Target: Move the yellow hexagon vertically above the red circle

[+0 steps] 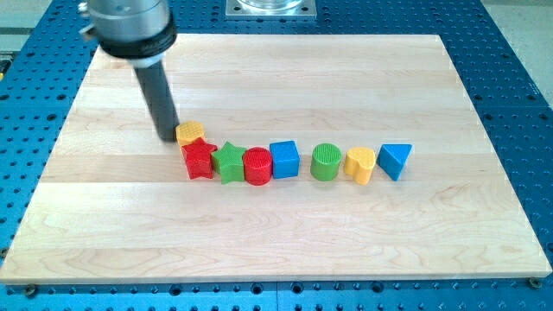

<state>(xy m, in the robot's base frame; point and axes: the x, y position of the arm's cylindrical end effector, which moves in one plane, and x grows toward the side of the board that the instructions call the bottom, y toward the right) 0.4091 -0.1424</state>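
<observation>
Trouble loomed as my tip (167, 137) (a bare rod, no pincer to tell of) touched the yellow hexagon (189, 132), which, crowding the red star (199, 160), might drag it toward the red circle (257, 165).

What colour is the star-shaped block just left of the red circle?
Green. The green star sits between the red star and red circle, clearest in the camera view.

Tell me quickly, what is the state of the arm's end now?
No pincer here: my tip holds nothing. It sits on the board at the view's left of the yellow hexagon, touching or nearly touching it.
</observation>
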